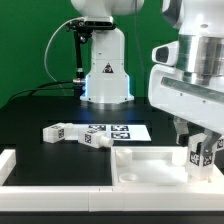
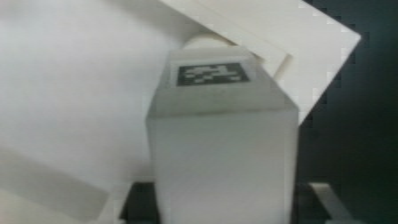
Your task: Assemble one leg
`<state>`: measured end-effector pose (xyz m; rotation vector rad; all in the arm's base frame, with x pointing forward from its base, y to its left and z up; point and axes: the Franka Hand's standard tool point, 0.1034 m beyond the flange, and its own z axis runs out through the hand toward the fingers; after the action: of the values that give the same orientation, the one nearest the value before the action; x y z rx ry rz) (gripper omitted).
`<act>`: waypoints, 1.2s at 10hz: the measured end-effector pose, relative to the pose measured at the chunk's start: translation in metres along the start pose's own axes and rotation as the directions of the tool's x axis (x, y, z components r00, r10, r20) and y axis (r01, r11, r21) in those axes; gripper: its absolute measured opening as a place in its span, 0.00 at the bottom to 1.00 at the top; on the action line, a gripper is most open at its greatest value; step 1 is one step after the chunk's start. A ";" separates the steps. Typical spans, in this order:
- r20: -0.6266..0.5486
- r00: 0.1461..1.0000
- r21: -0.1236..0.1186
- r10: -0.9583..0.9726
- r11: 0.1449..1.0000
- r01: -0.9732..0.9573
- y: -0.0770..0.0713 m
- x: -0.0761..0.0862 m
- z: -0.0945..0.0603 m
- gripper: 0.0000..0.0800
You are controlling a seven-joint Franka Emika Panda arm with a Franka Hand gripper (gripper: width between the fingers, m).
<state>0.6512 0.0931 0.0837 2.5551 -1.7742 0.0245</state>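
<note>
We see a plain green backdrop (image 1: 30, 45) filling the rear of the scene, evenly lit. Below it stretches a black table (image 1: 40, 115), its dull top catching a faint pale sheen. Along the table's near edge, and at the exterior view's left, runs a low white border (image 1: 8, 165).

leg (image 1: 197, 153) partly hidden by gripper (image 1: 201, 160), arm (image 1: 196, 60) cut off above

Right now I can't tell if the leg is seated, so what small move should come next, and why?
Probably ease the gripper straight down. It holds the leg upright over the panel, near a corner, and the views don't show whether the leg touches the panel.
</note>
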 end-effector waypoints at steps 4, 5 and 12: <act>0.042 0.928 0.039 0.369 0.928 -0.371 0.010 0.002 0.001 0.35; 0.041 0.936 0.040 0.351 0.935 -0.352 0.009 0.003 0.001 0.42; -0.033 0.916 0.111 -0.400 0.909 0.401 -0.001 -0.014 -0.001 0.81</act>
<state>0.6476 0.1063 0.0845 2.9432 -1.2418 0.1328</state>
